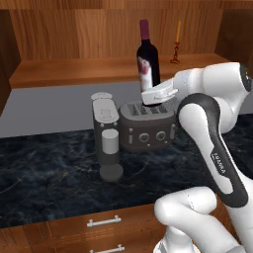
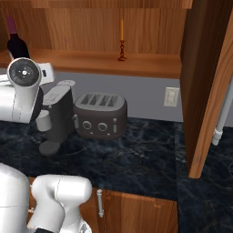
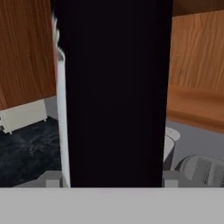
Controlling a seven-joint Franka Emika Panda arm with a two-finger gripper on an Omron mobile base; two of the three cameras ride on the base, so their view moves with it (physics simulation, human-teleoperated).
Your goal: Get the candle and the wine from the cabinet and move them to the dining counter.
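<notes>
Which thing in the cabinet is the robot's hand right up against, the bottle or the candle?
The wine bottle. The gripper sits at its base, while the thin orange candle stands apart, further back on the shelf.

dark wine (image 1: 148, 57) bottle, red capsule, red-and-white label; orange candle (image 1: 178, 32); reddish-brown cabinet (image 1: 74, 29); black white-veined worktop (image 1: 49, 168); grey toaster (image 1: 146, 128).

arm (image 1: 221, 163) lettering: dark forearm band carries white print along its length, looks like "FRANKA", small and blurry
wine (image 1: 147, 62) label: red-and-white picture patch, no words legible
toaster (image 1: 147, 127) dials: no readable marks
coffee machine (image 1: 106, 136): no readable text
</notes>
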